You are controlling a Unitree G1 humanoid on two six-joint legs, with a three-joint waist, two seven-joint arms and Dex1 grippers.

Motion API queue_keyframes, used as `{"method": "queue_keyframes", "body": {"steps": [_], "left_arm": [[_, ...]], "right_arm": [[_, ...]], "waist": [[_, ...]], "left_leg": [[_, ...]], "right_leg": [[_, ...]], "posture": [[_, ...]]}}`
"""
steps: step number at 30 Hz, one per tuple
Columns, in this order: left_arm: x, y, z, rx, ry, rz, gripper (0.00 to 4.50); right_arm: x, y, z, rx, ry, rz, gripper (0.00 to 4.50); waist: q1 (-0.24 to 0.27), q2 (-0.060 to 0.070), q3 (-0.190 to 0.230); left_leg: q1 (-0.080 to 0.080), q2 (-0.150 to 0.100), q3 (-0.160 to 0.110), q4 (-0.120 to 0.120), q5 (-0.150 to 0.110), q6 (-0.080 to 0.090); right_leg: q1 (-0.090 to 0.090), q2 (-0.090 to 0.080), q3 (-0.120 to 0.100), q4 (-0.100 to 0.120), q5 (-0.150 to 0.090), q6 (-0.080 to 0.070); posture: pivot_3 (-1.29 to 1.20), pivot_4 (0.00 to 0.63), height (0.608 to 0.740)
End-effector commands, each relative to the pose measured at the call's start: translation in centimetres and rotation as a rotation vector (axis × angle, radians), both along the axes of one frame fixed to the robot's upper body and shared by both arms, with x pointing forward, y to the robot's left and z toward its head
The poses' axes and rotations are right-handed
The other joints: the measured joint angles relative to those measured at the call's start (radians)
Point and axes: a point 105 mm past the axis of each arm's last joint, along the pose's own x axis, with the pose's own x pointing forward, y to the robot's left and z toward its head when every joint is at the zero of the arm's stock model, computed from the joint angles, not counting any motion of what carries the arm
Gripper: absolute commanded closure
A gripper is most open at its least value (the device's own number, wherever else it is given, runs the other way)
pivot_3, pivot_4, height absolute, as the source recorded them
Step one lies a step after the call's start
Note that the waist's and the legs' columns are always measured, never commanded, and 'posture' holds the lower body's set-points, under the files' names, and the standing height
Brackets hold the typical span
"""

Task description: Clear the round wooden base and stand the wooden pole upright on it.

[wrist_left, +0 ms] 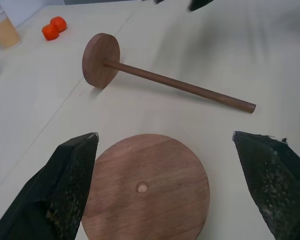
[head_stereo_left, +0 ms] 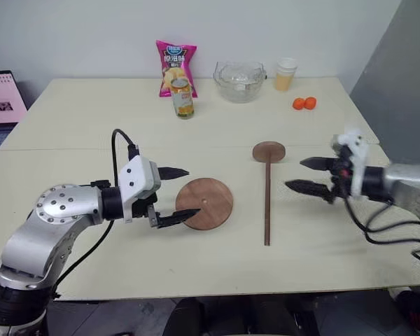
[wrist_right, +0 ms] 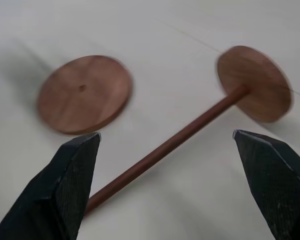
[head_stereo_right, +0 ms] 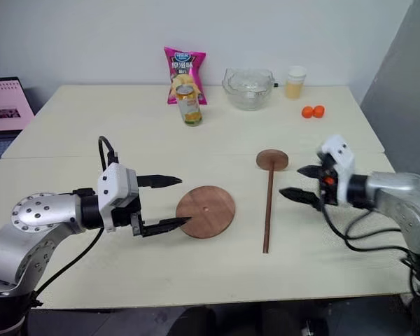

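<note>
Reddish-brown round wooden base (head_stereo_left: 204,204), dark-brown wooden pole (head_stereo_left: 267,203), pink chip bag (head_stereo_left: 175,67), cream table (head_stereo_left: 77,119)

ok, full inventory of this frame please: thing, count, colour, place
round wooden base: 1, reddish-brown flat disc with centre hole, nothing on it, table front centre.
wooden pole: 1, dark-brown rod with disc on its far end, lying flat just right of the base.
cream table: 1, bears everything.
chip bag: 1, pink, far edge.
drink can: 1, yellow-green, in front of the bag.
glass bowl: 1, clear, far edge.
cup: 1, pale with orange drink, right of the bowl.
small orange fruits: 2, near the cup.
left gripper: open, at the base's left edge.
right gripper: open, right of the pole.
</note>
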Motion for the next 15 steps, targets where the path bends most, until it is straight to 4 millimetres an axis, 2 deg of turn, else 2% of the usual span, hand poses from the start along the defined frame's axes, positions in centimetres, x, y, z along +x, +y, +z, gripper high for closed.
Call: {"method": "queue_keyframes", "body": {"steps": [1,15], "left_arm": [[0.0,-0.3,0.5,-0.006,-0.037,-0.01,0.0],[-0.1,-1.7,0.0,-0.005,-0.053,-0.043,0.0]], "right_arm": [[2.5,-1.5,-0.6,-0.043,0.098,-0.257,0.05],[5.4,2.3,-2.2,-0.007,0.35,-0.36,0.05]], "waist": [[0.002,0.0,0.0],[-0.001,0.0,0.0]], "left_leg": [[-0.001,0.0,0.0,0.0,0.0,0.0],[-0.004,-0.001,0.001,0.0,0.0,0.001]], "right_leg": [[0.0,0.0,0.0,0.0,0.0,0.0],[-0.004,-0.001,0.001,0.0,0.0,0.0]], "posture": [[0.0,0.15,0.74],[0.0,0.15,0.74]]}}
